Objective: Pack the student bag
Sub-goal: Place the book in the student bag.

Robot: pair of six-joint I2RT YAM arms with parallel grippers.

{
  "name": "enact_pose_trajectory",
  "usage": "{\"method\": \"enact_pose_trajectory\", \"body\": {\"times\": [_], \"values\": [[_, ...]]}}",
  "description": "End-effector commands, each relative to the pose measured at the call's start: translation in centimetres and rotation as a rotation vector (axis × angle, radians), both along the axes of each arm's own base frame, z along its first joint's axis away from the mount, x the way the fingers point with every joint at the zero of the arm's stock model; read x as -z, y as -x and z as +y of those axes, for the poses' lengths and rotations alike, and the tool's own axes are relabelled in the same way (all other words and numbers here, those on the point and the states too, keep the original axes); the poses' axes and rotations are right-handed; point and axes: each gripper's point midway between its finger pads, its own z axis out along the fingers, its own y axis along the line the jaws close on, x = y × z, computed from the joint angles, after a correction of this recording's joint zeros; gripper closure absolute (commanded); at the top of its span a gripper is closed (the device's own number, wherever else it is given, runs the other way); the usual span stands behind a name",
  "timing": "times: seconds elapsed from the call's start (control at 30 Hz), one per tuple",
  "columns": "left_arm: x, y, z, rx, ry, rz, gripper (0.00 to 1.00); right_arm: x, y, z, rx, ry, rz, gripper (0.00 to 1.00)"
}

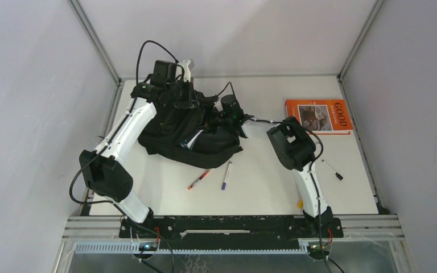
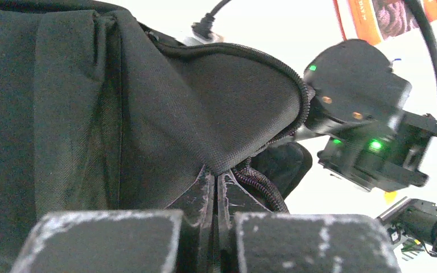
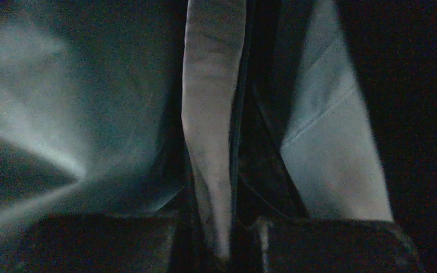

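Bag [image 1: 188, 136] fabric is held by the left arm only: the left gripper [image 2: 216, 190] is closed on its zip edge, and the right gripper [image 3: 222, 244] is clamped on a book in the dark interior. It lies on the far-left part of the white table [image 1: 273, 187], close to the left edge, with its long axis running far-left to near-right. A red pen [image 1: 199, 180] and a blue pen [image 1: 226, 176] lie just in front of it. Open tabletop separates the bag from a book [image 1: 318, 116] by the far right edge and a black pen [image 1: 333, 170]. Grey walls [image 1: 34, 114] enclose three sides.
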Motion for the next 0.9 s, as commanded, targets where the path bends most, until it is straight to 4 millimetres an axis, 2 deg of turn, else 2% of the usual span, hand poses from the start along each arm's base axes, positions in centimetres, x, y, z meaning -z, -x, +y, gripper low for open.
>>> {"method": "enact_pose_trajectory", "body": {"times": [0.0, 0.07, 0.13, 0.23, 0.3, 0.37, 0.47, 0.57, 0.6, 0.63, 0.87], "values": [[-4.7, 0.5, -1.5, 0.071, 0.126, -0.132, 1.00, -3.8, -2.0, 2.3, -0.042, -0.098, -0.112, 0.98], [-4.6, 0.5, -1.7, 0.075, 0.147, -0.122, 1.00, -2.7, -2.8, 2.8, -0.035, -0.069, -0.096, 0.98], [-4.4, 0.4, -1.6, 0.071, 0.154, -0.114, 1.00, -2.6, -3.3, 3.3, -0.039, -0.062, -0.092, 0.96], [-4.1, 0.2, -1.4, 0.060, 0.156, -0.110, 1.00, -2.2, -3.1, 3.3, -0.051, -0.019, -0.093, 0.87], [-3.8, 0.0, -1.0, 0.044, 0.153, -0.105, 1.00, -1.7, -2.9, 2.7, -0.035, 0.030, -0.098, 0.67], [-3.6, -0.4, -0.6, 0.020, 0.149, -0.101, 1.00, -1.3, -2.6, 1.8, -0.016, 0.067, -0.101, 0.43], [-3.2, -0.9, -0.1, -0.016, 0.166, -0.079, 1.00, -1.8, -2.5, 0.0, 0.039, 0.081, -0.107, 0.26], [-3.2, -1.4, 0.5, -0.046, 0.212, -0.068, 1.00, -2.6, -2.3, -1.1, 0.082, 0.067, -0.118, 0.16], [-3.2, -1.6, 0.7, -0.056, 0.213, -0.069, 1.00, -2.6, -2.1, -1.4, 0.084, 0.089, -0.114, 0.07], [-3.2, -1.7, 1.0, -0.069, 0.210, -0.073, 1.00, -2.7, -1.9, -1.7, 0.087, 0.111, -0.119, 0.02], [-3.0, -2.1, 2.3, -0.114, 0.199, -0.074, 1.00, -1.6, -0.7, -4.0, 0.099, 0.271, -0.136, 0.00]]}}
